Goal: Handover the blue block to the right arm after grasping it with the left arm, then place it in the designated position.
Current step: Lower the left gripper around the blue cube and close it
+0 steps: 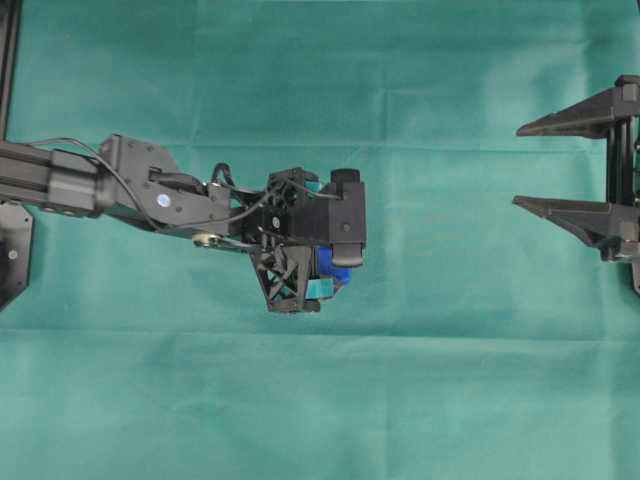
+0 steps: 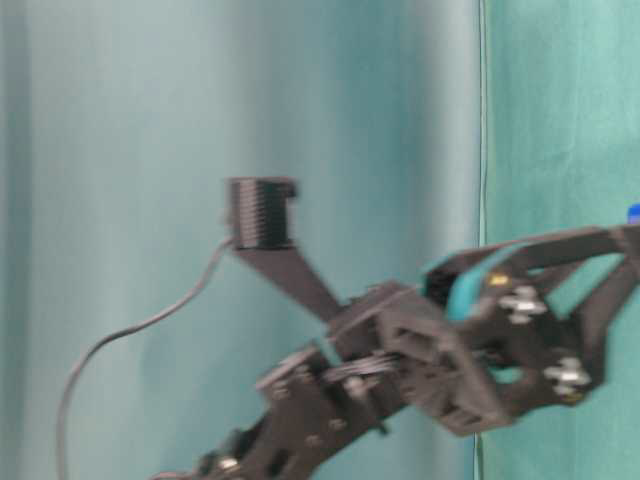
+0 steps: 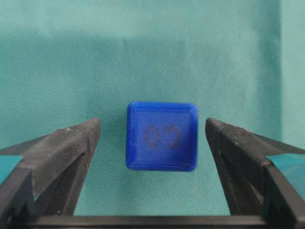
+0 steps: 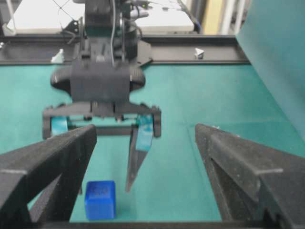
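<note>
Both jaws apart on left gripper (image 3: 152,131) straddling blue block (image 3: 162,136); close squarely on its side faces, while right gripper (image 1: 528,165), also spread, waits far right.

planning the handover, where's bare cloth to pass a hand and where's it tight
Bare green cloth lies between the left gripper and the right gripper, and along the near edge. It is crowded around the blue block, flanked by both open fingers.
</note>
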Robot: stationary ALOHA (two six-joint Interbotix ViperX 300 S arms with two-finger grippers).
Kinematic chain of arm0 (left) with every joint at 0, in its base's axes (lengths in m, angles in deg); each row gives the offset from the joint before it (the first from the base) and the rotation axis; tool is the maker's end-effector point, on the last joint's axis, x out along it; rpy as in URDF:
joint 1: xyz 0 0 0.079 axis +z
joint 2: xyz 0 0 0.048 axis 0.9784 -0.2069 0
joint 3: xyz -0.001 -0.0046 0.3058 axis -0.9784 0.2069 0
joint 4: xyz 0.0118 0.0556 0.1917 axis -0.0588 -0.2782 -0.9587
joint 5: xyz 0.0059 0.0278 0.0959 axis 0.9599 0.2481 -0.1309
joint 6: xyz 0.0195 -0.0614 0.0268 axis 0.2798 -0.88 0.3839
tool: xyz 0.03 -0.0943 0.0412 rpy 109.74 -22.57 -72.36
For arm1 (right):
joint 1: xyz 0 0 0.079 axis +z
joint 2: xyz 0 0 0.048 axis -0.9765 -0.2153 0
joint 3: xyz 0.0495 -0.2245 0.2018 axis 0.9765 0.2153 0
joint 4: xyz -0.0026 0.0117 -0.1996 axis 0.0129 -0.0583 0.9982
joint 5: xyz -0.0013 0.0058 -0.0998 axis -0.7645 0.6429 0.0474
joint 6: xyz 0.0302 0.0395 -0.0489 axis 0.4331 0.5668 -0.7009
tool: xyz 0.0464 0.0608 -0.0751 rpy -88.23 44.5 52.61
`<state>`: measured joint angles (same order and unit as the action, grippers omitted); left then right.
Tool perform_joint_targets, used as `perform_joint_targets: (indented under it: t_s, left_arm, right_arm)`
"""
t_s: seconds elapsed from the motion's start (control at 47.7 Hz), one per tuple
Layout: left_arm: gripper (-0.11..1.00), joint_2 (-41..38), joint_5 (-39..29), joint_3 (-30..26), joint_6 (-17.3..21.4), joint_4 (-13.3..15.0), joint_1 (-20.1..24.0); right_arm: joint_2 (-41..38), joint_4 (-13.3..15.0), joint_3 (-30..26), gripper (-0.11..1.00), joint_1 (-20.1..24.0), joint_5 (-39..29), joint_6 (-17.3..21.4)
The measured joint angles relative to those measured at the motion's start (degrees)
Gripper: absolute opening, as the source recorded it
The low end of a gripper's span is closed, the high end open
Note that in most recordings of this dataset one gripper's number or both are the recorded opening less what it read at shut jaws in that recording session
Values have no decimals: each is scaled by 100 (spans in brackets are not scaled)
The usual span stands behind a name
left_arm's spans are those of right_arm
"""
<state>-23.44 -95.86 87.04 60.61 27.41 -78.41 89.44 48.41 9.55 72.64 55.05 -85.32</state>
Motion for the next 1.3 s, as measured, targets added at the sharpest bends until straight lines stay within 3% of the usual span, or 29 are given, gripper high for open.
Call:
perform_joint_targets:
  t_s: [0.525,0.608,0.755,1.301]
  left_arm:
    - [98,-422,325,79,-9,0,0]
    - [86,-422,308,79,-9,-9,9]
    - [47,-422,308,79,-9,0,9]
    - [47,-404,299,79,0,0,-18]
  right_arm:
    - [-35,26,0,94,-18,-26,0]
    - [-35,26,9,94,-18,-26,0]
    - [-26,35,0,94,-18,-26,0]
    - [-35,35,9,94,-18,-35,0]
